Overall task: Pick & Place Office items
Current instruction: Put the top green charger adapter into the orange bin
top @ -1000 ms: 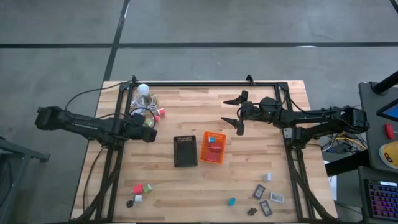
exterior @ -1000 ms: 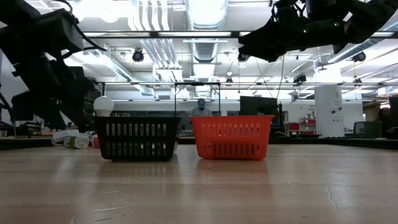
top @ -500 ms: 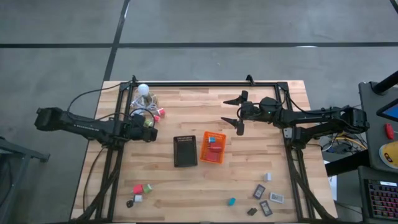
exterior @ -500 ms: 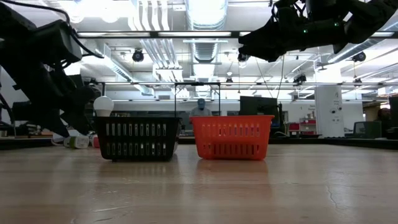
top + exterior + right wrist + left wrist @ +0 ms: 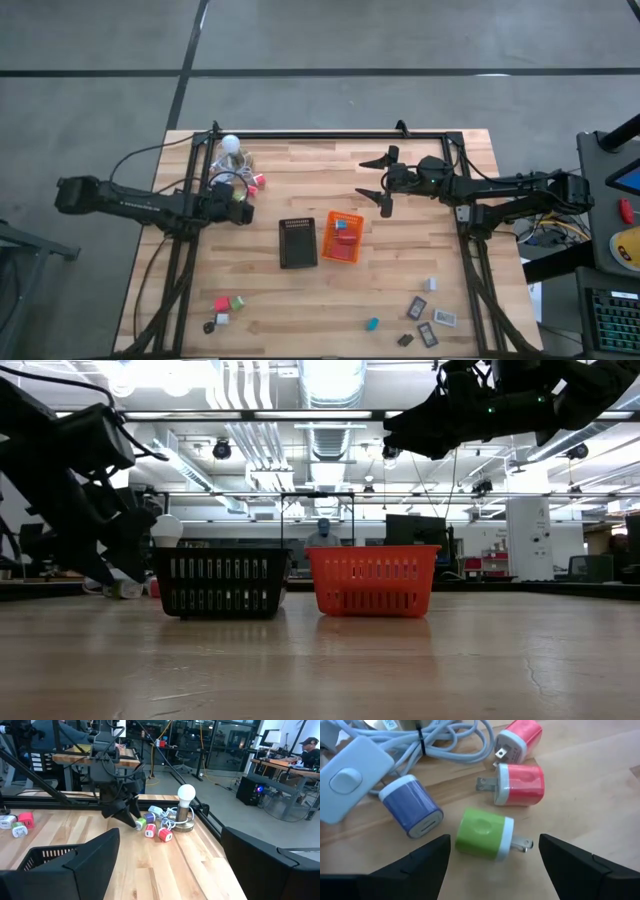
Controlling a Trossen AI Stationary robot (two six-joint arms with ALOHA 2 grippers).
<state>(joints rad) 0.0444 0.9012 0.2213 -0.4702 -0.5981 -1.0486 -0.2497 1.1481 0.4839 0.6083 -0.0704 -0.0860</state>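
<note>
My left gripper (image 5: 494, 851) is open and low over a cluster of small plug-in blocks at the table's far left (image 5: 240, 212). Its fingers stand on either side of a green block (image 5: 482, 832) with a white plug end, with gaps on both sides. The block lies on its side on the wood. Beside it lie two red blocks (image 5: 522, 785) and a blue-violet one (image 5: 412, 810). My right gripper (image 5: 376, 178) is open and raised well above the table on the far right. In the low view it shows high up (image 5: 395, 432).
A black tray (image 5: 297, 243) and an orange tray (image 5: 342, 237) stand mid-table. A white ball lamp (image 5: 231, 143) with its coiled cable and white switch (image 5: 347, 780) lies just beyond the blocks. More small pieces lie near-left (image 5: 225, 305) and near-right (image 5: 425, 322).
My left gripper has come down toward the table by the cluster of blocks, as the low view shows. The blocks and trays have stayed where they were.
</note>
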